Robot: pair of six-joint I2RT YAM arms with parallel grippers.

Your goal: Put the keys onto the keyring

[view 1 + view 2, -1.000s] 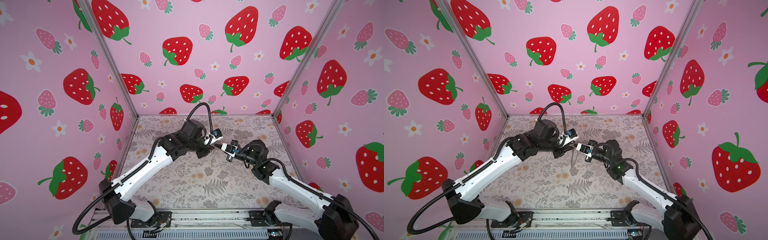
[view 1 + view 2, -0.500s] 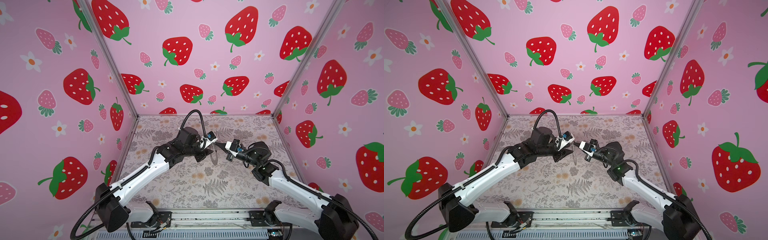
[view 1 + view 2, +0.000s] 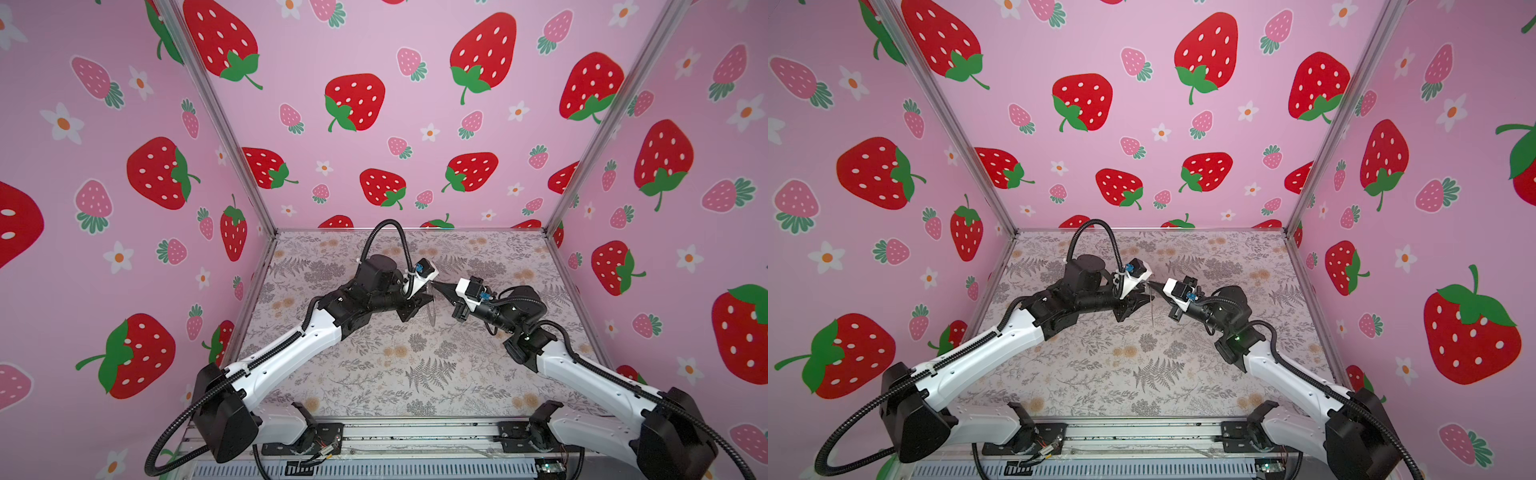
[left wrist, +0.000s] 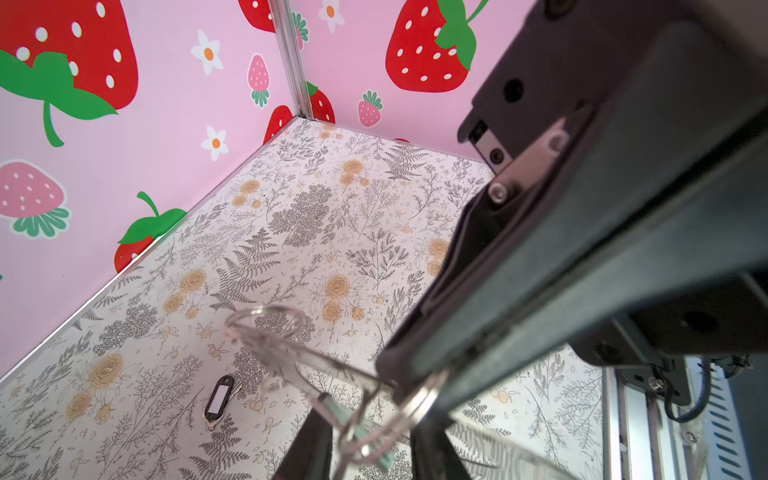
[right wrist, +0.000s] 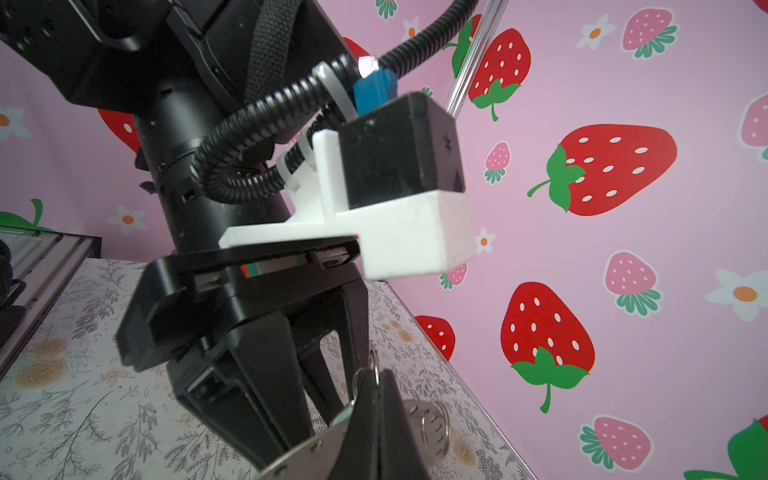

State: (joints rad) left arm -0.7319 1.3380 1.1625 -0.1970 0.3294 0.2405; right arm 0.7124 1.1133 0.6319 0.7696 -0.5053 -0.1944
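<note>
Keyring (image 3: 430,306) hangs edge-on mid-air over the centre of the mat (image 3: 374,374), pinched tight by right gripper (image 3: 435,285) from 3 o'clock. Left gripper (image 3: 419,305) is at 9 o'clock, jaws part-open astride its edge; can't tell if it grips. Key (image 4: 218,400) tag lies on mat, unpicked. Risk: opposing pulls twist ring out of pinch, and it drops.

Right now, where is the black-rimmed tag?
In the left wrist view the black-rimmed tag lies flat on the floral table, apart from the raised keyring.
</note>
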